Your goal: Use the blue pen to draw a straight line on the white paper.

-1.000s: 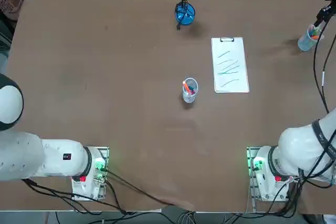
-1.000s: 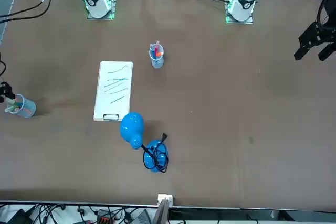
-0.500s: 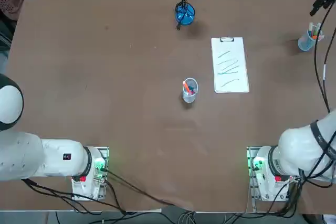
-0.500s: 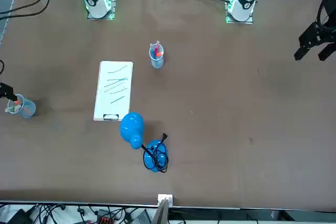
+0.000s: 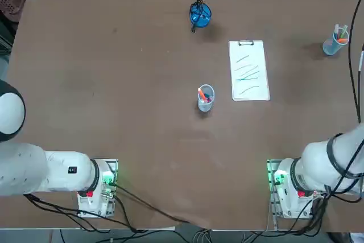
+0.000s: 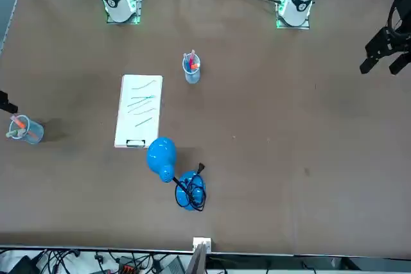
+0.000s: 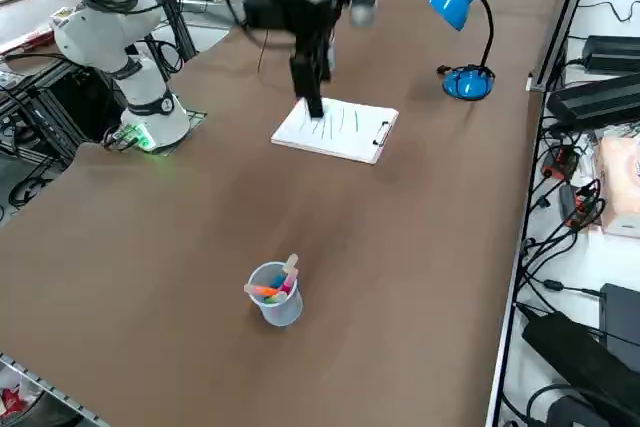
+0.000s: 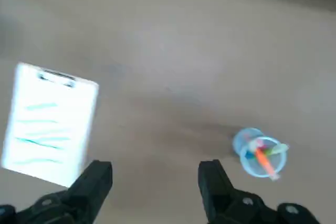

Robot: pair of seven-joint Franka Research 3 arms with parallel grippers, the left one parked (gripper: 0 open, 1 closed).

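White paper (image 5: 249, 70) lies lengthwise, clip far (right gripper (image 8: 155, 182) empty).

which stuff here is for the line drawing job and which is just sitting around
For the job: white paper, clipped on its clipboard; right gripper, open and empty, above the table. The blue pen is in the mid-table pen cup.

Lying about: blue desk lamp; mid-table pen cup; edge pen cup.

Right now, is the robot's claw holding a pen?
No, in the wrist view the right claw is open with only bare table between its fingers.
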